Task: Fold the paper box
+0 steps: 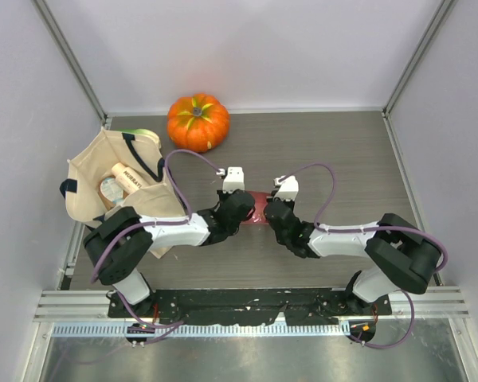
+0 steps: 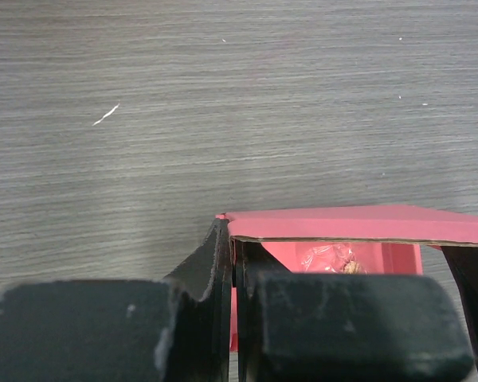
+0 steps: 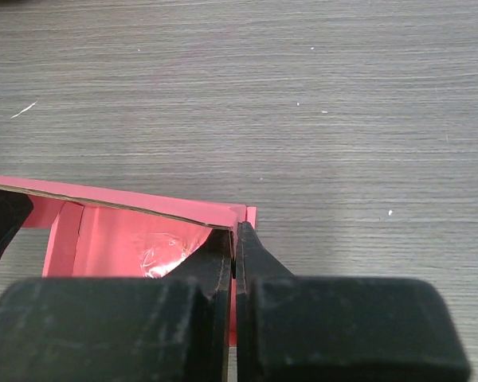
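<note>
Top external view: locate the thin, creased pink-red paper box [image 1: 257,208] near the middle of the grey wood-grain tabletop [image 1: 327,151], directly between the two claws. The paper box stands partly formed, with upright walls and an open interior. In the left wrist view, a crumpled piece of clear film [image 2: 328,256] is visible inside it.

Check the left claw [image 2: 233,259]. Its fingers are pinched together on the left end wall of the paper box, with only the card between them. Check the right claw [image 3: 235,259]. It is closed in the same way on the right end wall. The two claws are side by side at the two ends of the box.

Beyond the box, toward the far edge of the tabletop, note the round orange pumpkin [image 1: 197,122], well apart from the box. On the left side lies the beige fabric tote bag [image 1: 84,195] with dark handles, its mouth open. A labelled cylindrical container [image 1: 130,177] shows inside it.
</note>
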Robot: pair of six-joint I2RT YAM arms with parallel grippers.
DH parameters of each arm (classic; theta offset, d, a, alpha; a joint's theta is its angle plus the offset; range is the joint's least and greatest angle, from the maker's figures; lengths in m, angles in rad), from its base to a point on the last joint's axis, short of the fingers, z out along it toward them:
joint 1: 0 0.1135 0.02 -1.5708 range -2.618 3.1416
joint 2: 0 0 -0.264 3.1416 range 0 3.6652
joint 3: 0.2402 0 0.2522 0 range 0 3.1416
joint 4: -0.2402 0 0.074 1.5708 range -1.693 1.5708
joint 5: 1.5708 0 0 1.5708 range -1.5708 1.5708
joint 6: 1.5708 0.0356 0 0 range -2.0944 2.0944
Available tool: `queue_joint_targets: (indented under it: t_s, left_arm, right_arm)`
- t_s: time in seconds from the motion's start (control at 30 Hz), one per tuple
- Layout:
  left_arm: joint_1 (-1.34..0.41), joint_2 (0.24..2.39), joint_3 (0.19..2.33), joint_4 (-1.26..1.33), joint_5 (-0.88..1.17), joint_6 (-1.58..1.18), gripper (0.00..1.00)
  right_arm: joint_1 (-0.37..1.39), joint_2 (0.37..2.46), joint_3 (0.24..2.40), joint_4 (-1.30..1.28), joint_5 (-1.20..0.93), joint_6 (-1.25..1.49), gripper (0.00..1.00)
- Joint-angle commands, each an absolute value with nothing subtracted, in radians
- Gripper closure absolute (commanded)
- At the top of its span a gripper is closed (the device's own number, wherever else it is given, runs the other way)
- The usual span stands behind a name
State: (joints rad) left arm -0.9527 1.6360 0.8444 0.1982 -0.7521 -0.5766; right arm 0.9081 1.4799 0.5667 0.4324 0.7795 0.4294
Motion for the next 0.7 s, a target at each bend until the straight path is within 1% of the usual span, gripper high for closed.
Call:
queue_joint_targets:
  t_s: [0.0, 0.23, 0.5, 0.67]
  left_arm:
    - [-0.957, 1.644, 0.802, 0.255, -0.873, -0.620, 1.00]
    - [-0.989, 1.641, 0.747, 0.282, -0.913, -0.652, 1.00]
    - [-1.051, 1.643, 0.672, 0.373, -0.989, -0.661, 1.00]
    - [-1.080, 1.669, 0.629, 0.449, -1.052, -0.667, 1.00]
  right_arm:
    - [0.929, 1.482, 0.528, 0.603, 0.933, 0.462, 0.99]
    - [0.977, 1.482, 0.430, 0.712, 1.014, 0.476, 0.99]
    - [1.049, 1.486, 0.308, 0.908, 1.106, 0.463, 0.99]
    - [1.074, 1.502, 0.270, 0.940, 1.121, 0.492, 0.97]
